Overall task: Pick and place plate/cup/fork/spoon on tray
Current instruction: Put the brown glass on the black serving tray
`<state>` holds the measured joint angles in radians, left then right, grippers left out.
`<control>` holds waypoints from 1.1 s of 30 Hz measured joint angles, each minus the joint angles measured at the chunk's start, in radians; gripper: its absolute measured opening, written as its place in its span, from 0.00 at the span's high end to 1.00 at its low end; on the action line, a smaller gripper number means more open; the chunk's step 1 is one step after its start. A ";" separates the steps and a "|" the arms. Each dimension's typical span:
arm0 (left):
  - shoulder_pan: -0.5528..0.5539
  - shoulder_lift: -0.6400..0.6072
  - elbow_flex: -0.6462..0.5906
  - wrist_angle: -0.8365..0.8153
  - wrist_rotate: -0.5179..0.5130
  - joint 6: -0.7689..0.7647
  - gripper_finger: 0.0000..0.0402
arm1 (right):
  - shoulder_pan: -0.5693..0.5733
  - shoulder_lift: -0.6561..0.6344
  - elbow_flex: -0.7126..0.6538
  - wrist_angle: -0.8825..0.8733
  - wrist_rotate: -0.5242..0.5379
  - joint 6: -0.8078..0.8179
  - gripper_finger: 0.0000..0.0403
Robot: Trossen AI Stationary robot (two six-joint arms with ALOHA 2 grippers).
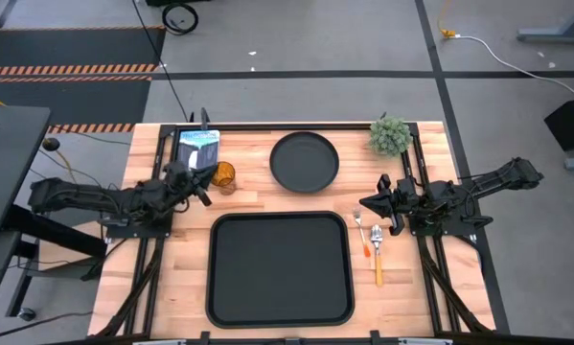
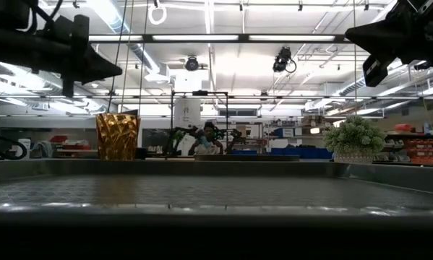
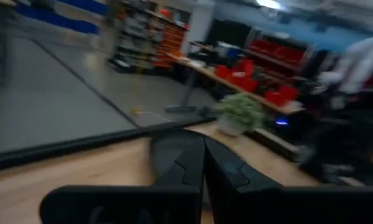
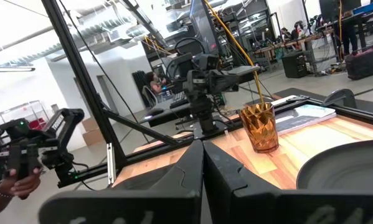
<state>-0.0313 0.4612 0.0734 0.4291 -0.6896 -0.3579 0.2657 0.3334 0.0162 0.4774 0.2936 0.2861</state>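
Observation:
The black tray (image 1: 279, 270) lies at the table's near middle. The round black plate (image 1: 304, 161) lies behind it. The amber cup (image 1: 224, 176) stands upright left of the plate; it also shows in the low view (image 2: 118, 136) and the right wrist view (image 4: 259, 127). The fork (image 1: 361, 233) and spoon (image 1: 378, 254) lie on the wood right of the tray. My left gripper (image 1: 206, 188) is shut and empty, raised beside the cup (image 3: 205, 168). My right gripper (image 1: 367, 203) is shut and empty, raised above the fork's far end (image 4: 203, 163).
A small potted plant (image 1: 390, 135) stands at the far right corner. A blue and white book or magazine lies at the far left, behind the cup. Black frame rails run along both table sides. People show in the room beyond the table.

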 joint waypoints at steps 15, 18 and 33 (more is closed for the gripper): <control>0.012 0.390 0.285 -0.265 0.140 -0.081 0.83 | 0.000 0.000 0.000 0.000 0.000 0.000 0.96; 0.033 0.439 0.393 -0.490 0.161 -0.100 0.76 | 0.000 0.000 0.000 0.000 0.000 0.000 0.96; 0.215 0.744 0.879 -1.150 0.407 -0.047 0.56 | 0.000 0.000 0.000 0.000 0.000 0.000 0.96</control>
<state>0.1837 1.2056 0.9525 -0.7214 -0.2831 -0.4049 0.2657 0.3332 0.0166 0.4774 0.2936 0.2863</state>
